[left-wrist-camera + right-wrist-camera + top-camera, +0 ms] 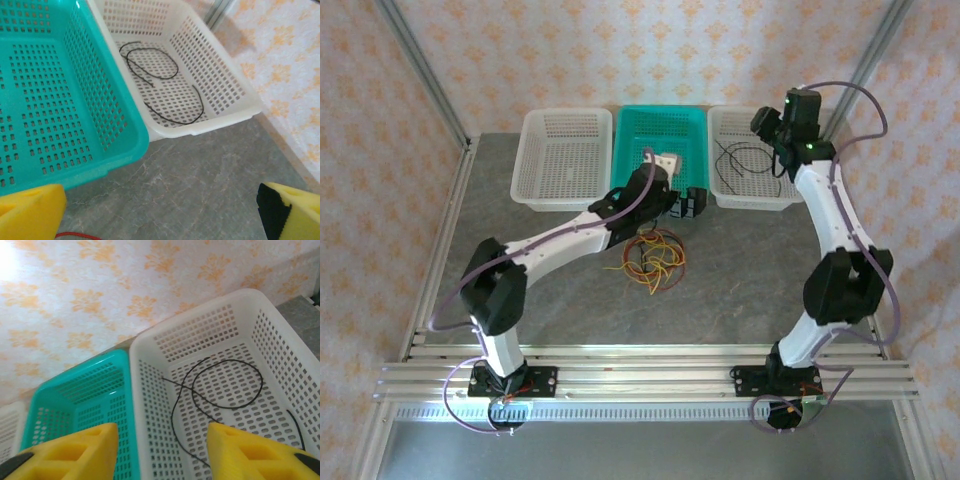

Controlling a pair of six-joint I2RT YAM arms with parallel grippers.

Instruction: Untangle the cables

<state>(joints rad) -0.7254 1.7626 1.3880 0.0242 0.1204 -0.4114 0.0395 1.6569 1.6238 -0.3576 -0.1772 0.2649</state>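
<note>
start at the loose knot of red and yellow cables (pixel 655 260) lying mid-table on the grey marbled top (pixel 560 290). they are thin, limp wires in overlapping loops, so pinch a single strand at the knot's outer edge and draw it out slowly, not through the heap. your left gripper (pixel 688 203) hangs at one o'clock of the knot, jaws spread wide and empty. farther on, at two o'clock, the black cable (pixel 745 158) lies curled in the perforated white plastic basket (pixel 775 197), beside the teal basket (pixel 660 120). your right gripper (pixel 160 452) hovers over it, yellow pads (pixel 240 450) apart, holding nothing.
</note>
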